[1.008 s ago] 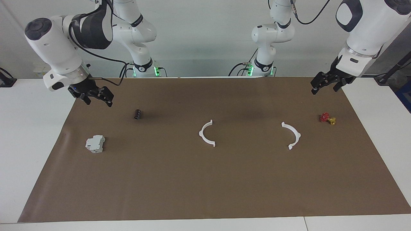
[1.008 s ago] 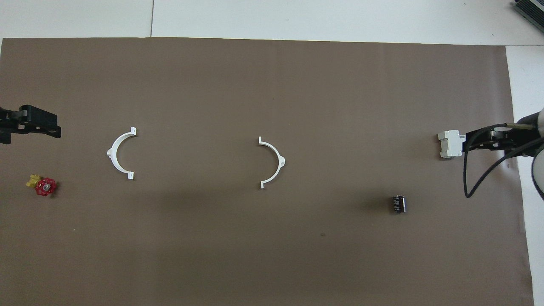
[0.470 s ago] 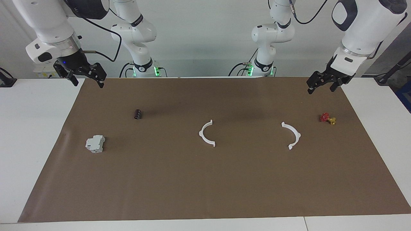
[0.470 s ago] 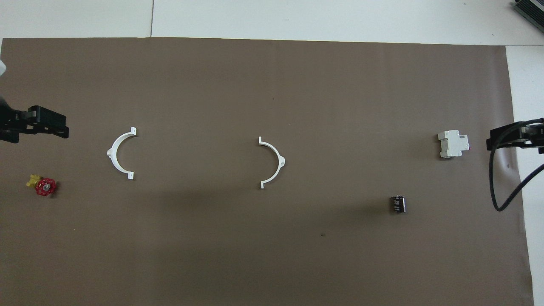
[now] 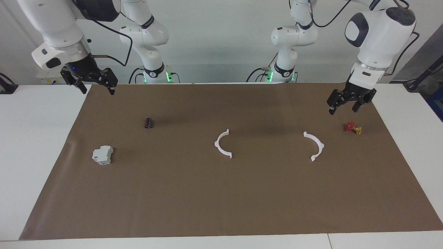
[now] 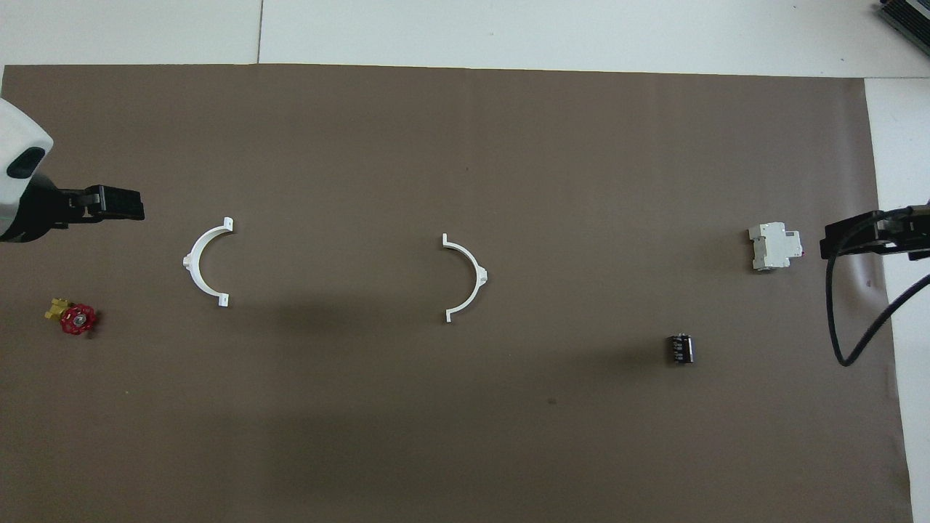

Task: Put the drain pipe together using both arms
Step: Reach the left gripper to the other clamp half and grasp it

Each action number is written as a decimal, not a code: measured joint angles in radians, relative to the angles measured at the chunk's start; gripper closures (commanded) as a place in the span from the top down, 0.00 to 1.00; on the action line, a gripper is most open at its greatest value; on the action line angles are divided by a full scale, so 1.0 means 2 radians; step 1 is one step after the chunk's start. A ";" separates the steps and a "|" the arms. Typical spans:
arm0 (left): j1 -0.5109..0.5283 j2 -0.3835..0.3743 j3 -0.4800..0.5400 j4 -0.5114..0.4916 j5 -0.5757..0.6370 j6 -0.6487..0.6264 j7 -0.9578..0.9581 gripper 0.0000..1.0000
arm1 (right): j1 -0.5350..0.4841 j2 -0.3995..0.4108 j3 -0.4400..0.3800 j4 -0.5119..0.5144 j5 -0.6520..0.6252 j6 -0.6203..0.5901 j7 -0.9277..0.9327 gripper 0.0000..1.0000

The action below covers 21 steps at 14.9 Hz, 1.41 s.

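Half-rings (image 5: 222, 144) (image 5: 315, 145) lie well apart mid-worktop (image 5: 221, 193), unjoined. Thin, light, stiff plastic, likely slippery; best pinched across arc beside mid tab. Left tool (image 5: 347, 103) off to one side of valve (image 5: 353, 128), spread wide, empty. Right tool (image 5: 92, 82) waits over worktop edge, wide, empty.

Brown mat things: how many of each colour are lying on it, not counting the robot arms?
White: 3, namely the half-ring at mid-table, the half-ring toward the left arm's end, and the boxy block.
Black: 1, the small cylinder.
Red and gold: 1, the valve.
Total: 5.
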<state>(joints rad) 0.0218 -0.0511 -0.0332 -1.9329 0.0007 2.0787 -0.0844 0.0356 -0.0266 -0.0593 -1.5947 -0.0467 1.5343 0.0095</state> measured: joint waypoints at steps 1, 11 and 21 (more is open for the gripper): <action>0.004 0.007 0.001 -0.028 0.000 0.041 0.000 1.00 | 0.001 0.000 0.002 0.000 0.000 0.000 0.000 1.00; 0.006 0.130 -0.003 -0.087 0.000 0.205 -0.111 1.00 | 0.004 0.000 0.013 0.001 0.000 0.000 -0.009 1.00; 0.005 0.120 -0.004 -0.108 0.000 0.170 -0.122 1.00 | 0.002 0.000 0.012 0.001 0.000 0.000 -0.009 1.00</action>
<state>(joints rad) 0.0325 0.1896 -0.0414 -2.1493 0.0004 2.4190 -0.3278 0.0405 -0.0266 -0.0362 -1.5932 -0.0460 1.5340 -0.0082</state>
